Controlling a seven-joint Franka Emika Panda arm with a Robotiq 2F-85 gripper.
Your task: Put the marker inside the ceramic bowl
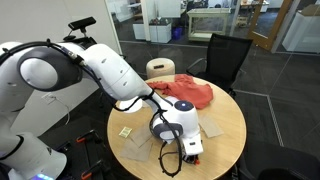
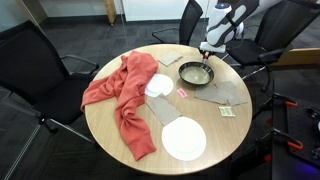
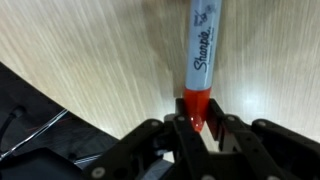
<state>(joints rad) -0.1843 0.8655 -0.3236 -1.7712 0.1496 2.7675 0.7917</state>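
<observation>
In the wrist view my gripper (image 3: 196, 122) is shut on the marker (image 3: 201, 55), clamping its red end. The pale labelled body sticks out past the jaws over the wooden table top near its edge. In an exterior view the gripper (image 2: 207, 50) hangs low over the table just beyond the ceramic bowl (image 2: 196, 72), which has a dark rim and a pale inside and sits at the far side of the round table. In an exterior view the gripper (image 1: 190, 144) is low over the table, and the arm hides the bowl.
A red cloth (image 2: 120, 95) lies across the round wooden table (image 2: 110, 140). A flat white plate (image 2: 184, 139) sits near the front edge. Grey mats (image 2: 228, 95) lie by the bowl, with a small pink item (image 2: 182, 93) nearby. Black office chairs (image 2: 30, 60) surround the table.
</observation>
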